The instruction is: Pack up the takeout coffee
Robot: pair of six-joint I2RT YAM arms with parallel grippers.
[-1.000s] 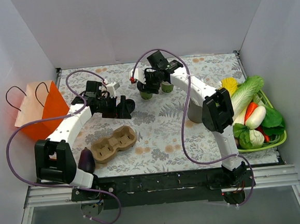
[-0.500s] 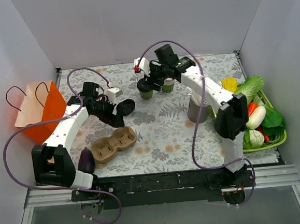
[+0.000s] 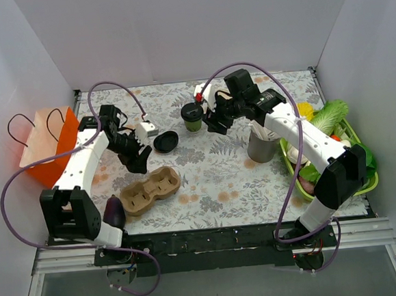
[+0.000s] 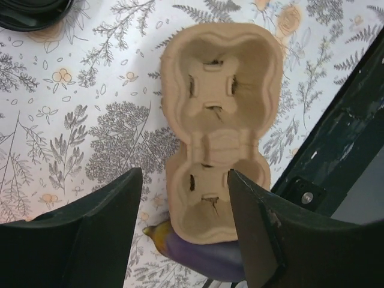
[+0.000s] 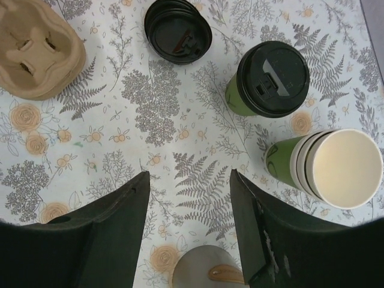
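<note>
The coffee [image 5: 271,81] stands upright, untouched, just beside the cup stack [image 5: 336,168]. The right gripper [image 5: 189,177] and left gripper [image 4: 183,180] both hang spread and empty. The paper cup is likely light and crushable, so a gentle hold on its wall, under the lid, suits.

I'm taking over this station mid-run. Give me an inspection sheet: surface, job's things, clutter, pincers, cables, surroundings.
Surface: floral mat, nothing spilled.
Job's things: lidded green cup upright, untouched; cardboard carrier empty; orange bag at left.
Clutter: loose black lid, lidless cup stack, eggplant beside carrier, grey container, vegetable basket.
Pincers: left pincer open over carrier; right pincer open, empty.
Cables: purple cable looping off each arm.
Surroundings: white walls on three sides.
</note>
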